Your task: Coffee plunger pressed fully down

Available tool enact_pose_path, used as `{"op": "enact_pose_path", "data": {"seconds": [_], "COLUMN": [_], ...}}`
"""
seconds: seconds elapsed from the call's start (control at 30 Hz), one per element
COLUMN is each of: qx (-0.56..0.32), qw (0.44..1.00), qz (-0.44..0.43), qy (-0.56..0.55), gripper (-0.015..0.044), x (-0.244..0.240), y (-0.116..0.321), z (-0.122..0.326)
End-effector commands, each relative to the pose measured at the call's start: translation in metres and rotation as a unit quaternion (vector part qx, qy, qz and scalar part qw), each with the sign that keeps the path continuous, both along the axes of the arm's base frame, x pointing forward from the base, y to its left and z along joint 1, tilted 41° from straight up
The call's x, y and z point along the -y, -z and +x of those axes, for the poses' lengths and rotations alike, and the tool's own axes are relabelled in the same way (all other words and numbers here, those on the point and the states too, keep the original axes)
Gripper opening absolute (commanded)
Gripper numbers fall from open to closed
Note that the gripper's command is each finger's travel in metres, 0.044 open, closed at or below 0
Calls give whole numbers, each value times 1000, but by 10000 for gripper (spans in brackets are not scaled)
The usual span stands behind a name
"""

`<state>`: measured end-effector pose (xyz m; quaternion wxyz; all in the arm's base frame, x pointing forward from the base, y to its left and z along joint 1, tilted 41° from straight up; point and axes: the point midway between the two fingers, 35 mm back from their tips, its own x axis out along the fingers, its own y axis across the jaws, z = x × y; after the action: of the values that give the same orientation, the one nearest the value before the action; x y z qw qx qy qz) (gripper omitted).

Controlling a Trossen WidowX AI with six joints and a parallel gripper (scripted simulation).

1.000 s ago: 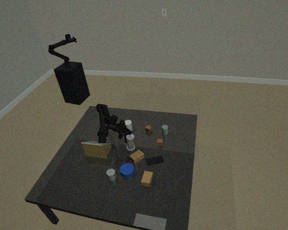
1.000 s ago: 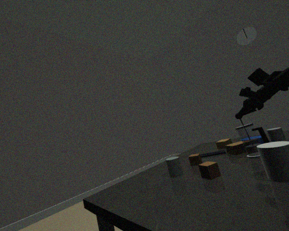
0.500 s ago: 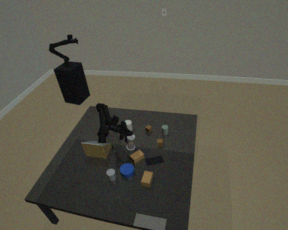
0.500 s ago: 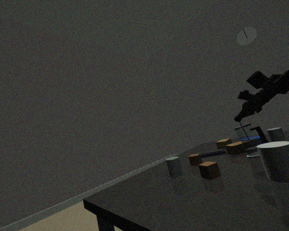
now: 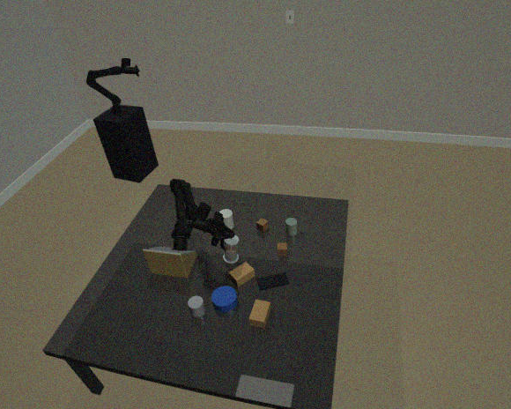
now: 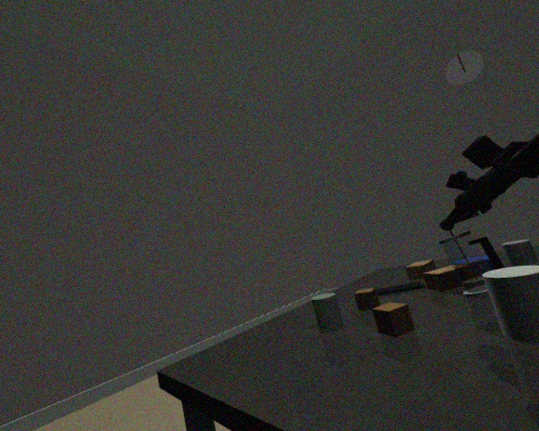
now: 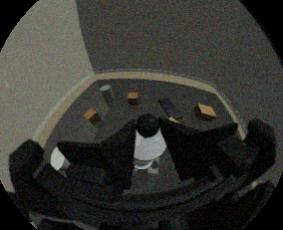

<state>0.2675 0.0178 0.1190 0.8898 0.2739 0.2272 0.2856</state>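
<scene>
Gripping tight, the gripper (image 7: 146, 126) is clamped partway closed on the plunger knob (image 7: 146, 123), directly above the coffee press (image 5: 231, 249), which is seen upright mid-table (image 5: 129, 326) beside a tan block (image 5: 241, 273).

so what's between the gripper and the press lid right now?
Exterior view: only a short stretch of plunger rod shows between the gripper, shut on the plunger knob, and the coffee press lid.

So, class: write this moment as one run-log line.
phase: pressing | gripper: shut on plunger knob | coffee press: upright on table | plunger: a short length of rod shows above the lid | release: not yet
</scene>
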Motion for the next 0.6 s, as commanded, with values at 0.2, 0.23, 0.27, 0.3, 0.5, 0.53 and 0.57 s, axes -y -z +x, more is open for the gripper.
{"op": "enact_pose_path", "data": {"seconds": [0.2, 0.23, 0.27, 0.3, 0.5, 0.53, 0.57], "qx": [-12, -12, -12, -12, -11, -5, -5], "qw": [1000, 1000, 1000, 1000, 1000, 1000, 1000], "qz": [7, 7, 7, 7, 7, 4, 4], "qy": [-4, -4, -4, -4, -4, 0, 0], "gripper": [127, 127, 127, 127, 127, 127, 127], "x": [-3, -3, -3, -2, -2, 0, 0], "y": [4, 5, 5, 4, 5, 2, 2], "z": [0, 0, 0, 0, 0, 1, 1]}}
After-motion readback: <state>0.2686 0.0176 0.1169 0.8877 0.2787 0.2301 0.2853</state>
